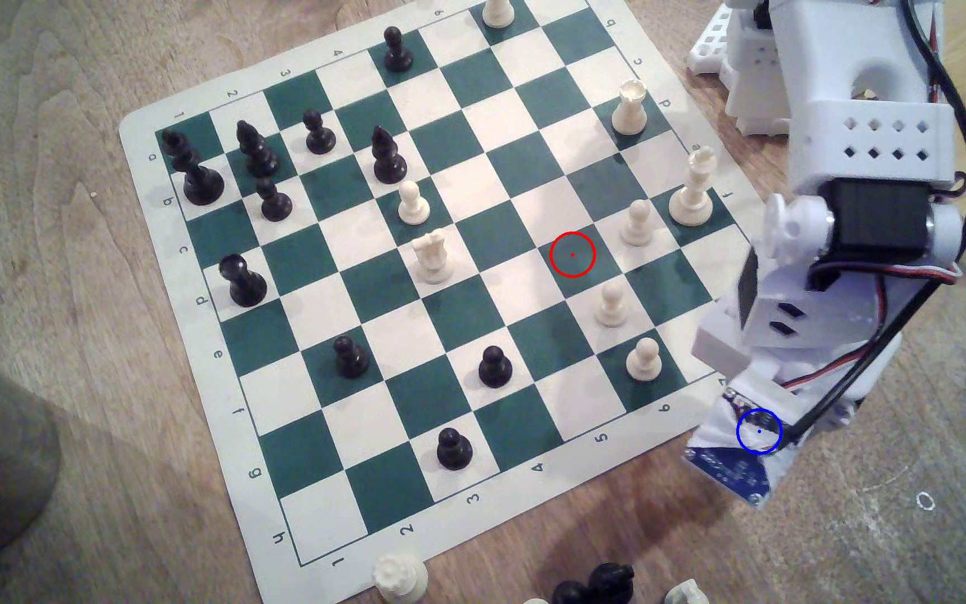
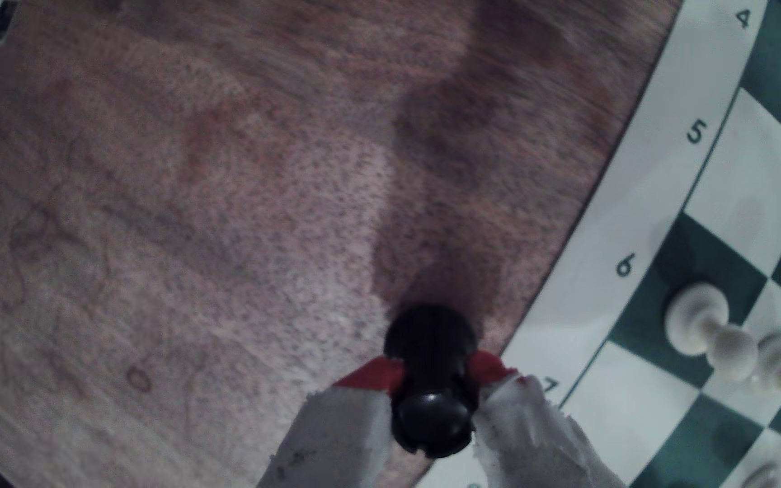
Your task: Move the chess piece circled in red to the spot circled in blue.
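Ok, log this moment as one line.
phase: carry | gripper: shut on black rook | rook over bare wood beside board edge | blue ring: covered by arm | red ring: square vacant

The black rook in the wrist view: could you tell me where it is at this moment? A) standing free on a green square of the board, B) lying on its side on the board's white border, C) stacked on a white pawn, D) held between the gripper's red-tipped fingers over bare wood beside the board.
D: the black rook sits clamped in the gripper, with wood grain under it and the chessboard off to one side.
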